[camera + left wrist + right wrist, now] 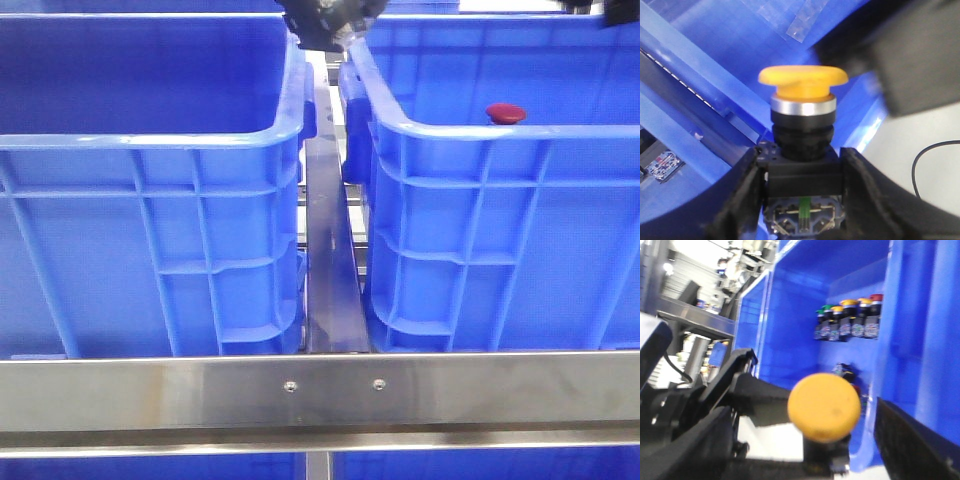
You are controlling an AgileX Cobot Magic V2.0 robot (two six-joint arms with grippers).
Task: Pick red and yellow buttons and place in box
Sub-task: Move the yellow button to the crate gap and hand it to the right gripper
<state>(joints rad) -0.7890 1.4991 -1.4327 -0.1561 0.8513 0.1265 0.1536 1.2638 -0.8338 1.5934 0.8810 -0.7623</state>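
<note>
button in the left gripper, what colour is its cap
Yellow-orange cap on a black body with a silver ring, clearest in the left wrist view.

Two bright blue crates, one at left (150,180) and one at right (500,220), with gridded ribbed walls; between and below them, dull silver metal rails (320,390). Dark red button cap (505,113), upper right. In the left wrist view: yellow-orange cap (802,80), silver collar, black body, black fingers (740,200).
</note>
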